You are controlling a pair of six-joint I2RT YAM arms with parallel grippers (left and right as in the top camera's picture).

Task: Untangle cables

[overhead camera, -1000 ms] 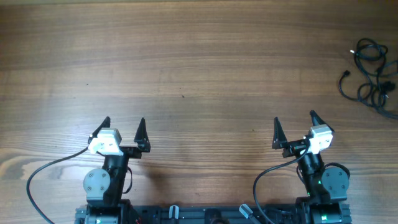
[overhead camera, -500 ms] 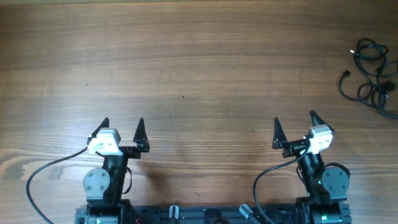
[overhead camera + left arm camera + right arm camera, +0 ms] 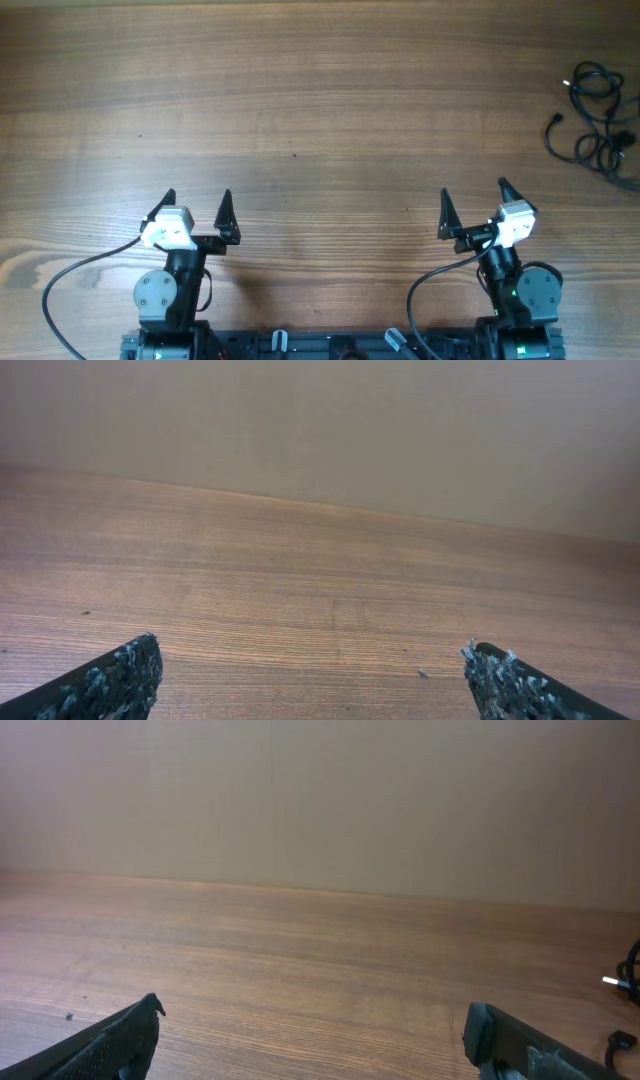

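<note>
Unchanged since a second ago. Left gripper [image 3: 197, 196] and right gripper [image 3: 473, 190] spread wide, empty, near table's [image 3: 320, 90] front edge. Cables [image 3: 600, 135] tangled at right edge, well apart from both.

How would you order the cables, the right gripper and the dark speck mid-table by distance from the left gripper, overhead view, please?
From the left gripper:
1. dark speck, ahead and rightward
2. right gripper, level, on the right side
3. cables, far right edge

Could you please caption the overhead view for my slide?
Left gripper and right gripper sit open at the near edge; tangled cables lie untouched at the table's right edge.
</note>
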